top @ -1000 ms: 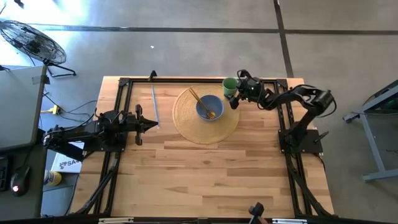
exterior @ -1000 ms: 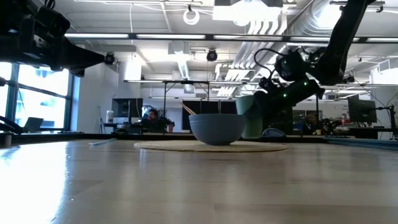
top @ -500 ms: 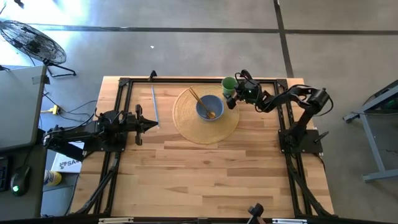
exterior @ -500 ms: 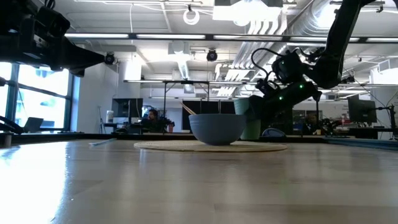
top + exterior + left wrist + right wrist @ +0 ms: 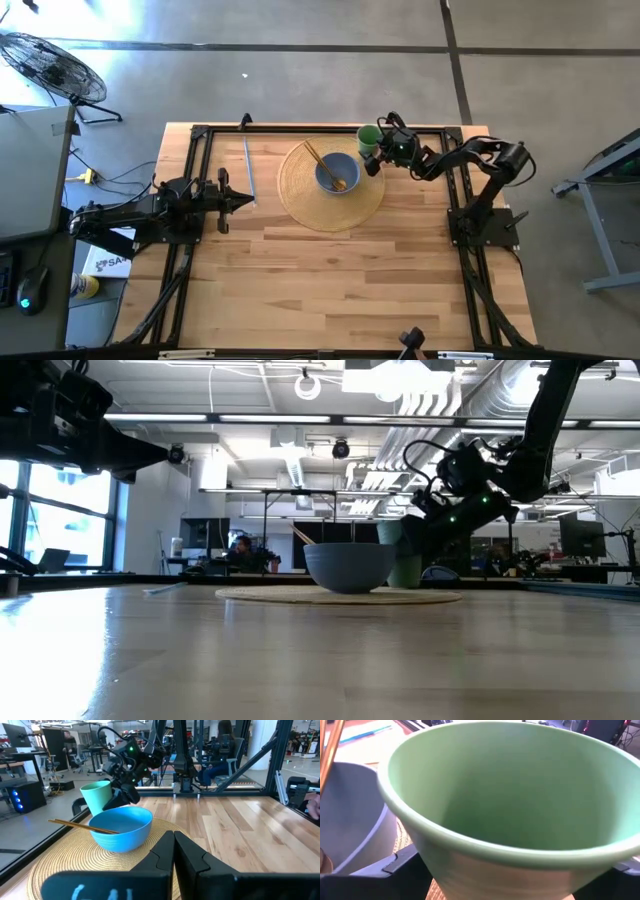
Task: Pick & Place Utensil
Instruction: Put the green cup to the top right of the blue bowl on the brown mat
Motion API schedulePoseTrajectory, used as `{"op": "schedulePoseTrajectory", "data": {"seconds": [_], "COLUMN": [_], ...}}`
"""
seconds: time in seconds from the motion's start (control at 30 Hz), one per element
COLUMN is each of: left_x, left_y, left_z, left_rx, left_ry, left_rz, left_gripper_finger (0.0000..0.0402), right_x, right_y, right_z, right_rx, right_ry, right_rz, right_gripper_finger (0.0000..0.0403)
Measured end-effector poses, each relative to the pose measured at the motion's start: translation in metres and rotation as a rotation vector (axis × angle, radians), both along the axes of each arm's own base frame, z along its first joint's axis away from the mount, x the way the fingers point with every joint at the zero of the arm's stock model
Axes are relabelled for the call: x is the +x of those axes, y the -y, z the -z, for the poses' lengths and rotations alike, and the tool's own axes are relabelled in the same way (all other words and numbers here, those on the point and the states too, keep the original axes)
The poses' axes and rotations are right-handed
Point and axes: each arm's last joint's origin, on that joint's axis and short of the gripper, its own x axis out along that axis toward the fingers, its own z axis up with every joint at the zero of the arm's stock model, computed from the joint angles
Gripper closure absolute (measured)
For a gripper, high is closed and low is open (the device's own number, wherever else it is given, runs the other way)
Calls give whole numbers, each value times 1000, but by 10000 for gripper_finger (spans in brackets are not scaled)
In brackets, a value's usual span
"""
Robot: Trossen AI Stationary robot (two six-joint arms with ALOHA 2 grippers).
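Note:
A green cup (image 5: 368,135) stands at the far right edge of a round woven placemat (image 5: 300,195). On the mat sits a blue bowl (image 5: 337,172) with wooden utensils (image 5: 320,162) leaning in it, their tips over its far-left rim. My right gripper (image 5: 373,147) reaches in from the right, and the cup (image 5: 510,795) fills its wrist view. A pale, thin utensil (image 5: 247,165) lies flat on the table left of the mat. My left gripper (image 5: 250,200) hovers shut near that utensil's near end, touching nothing. My right gripper has the green cup between its two fingers (image 5: 395,870), one on each side of the outer wall (image 5: 435,865) below the rim. It comes slanting down from the table's right side. The cup stays upright; its base rests on the mat.
Black frame rails (image 5: 200,180) run along the table's left, far and right sides. The bowl stands close to the cup's left. Bare wood (image 5: 330,280) fills the near half of the table. In the low view, office furniture and a seated person show far behind.
My right gripper moved a little toward the table's left and slightly down, carrying the green cup along, then held still. The left arm, bowl and utensils stayed put.

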Motion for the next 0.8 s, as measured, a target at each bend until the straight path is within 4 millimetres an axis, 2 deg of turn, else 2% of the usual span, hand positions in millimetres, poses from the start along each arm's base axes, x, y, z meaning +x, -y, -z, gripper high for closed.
{"op": "schedulePoseTrajectory", "data": {"seconds": [0.47,0.8], "left_x": [0,0], "left_y": [0,0], "left_z": [0,0], "left_rx": [0,0], "left_ry": [0,0], "left_rz": [0,0], "left_gripper_finger": [400,400], "right_x": [1,7], "right_y": [-1,-10], "right_z": [-1,2], "right_rx": [-18,-36], "right_ry": [1,-54], "right_rz": [7,-17], "right_gripper_finger": [42,42]}}
